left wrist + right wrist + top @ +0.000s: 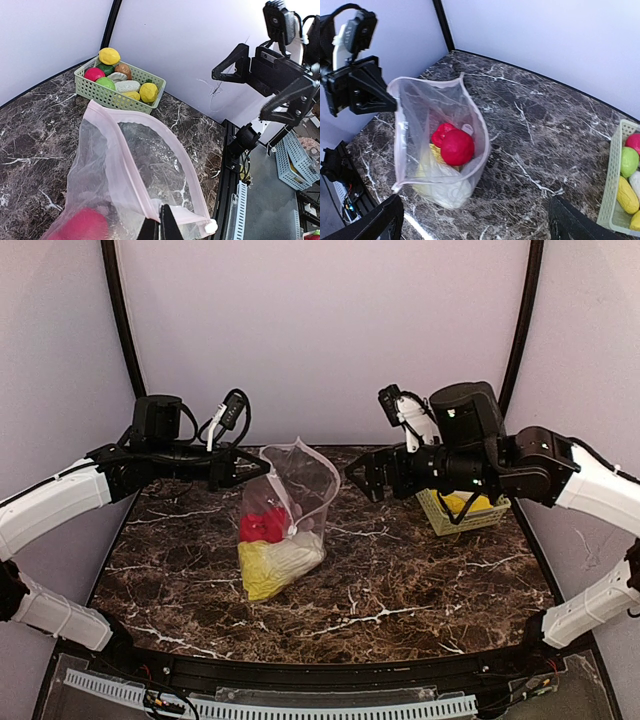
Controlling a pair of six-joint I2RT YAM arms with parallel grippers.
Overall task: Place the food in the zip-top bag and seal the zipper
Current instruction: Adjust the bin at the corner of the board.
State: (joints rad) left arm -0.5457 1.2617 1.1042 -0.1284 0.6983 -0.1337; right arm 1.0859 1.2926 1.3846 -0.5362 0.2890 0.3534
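Clenched at the bottom of its own wrist view, the left hand is gripping the bag by the pink zipper along its mouth. The white slider is sitting on that strip at the mouth's near corner, away from the hand's fingers. From this grip the bag is hanging with its mouth gaping wide, and its bottom is resting on the table below the hand. Food is lying inside the bag, low under the hand: a red piece, a yellow cabbage and a white piece at the bottom.

The right hand is hovering released, with its fingers spread wide and nothing between them. It is facing the left hand across the bag's mouth, just beside the bag's far edge; whether it is touching the plastic I cannot tell. The green basket is sitting on the table under the right arm, behind that hand, and is carrying more toy food.
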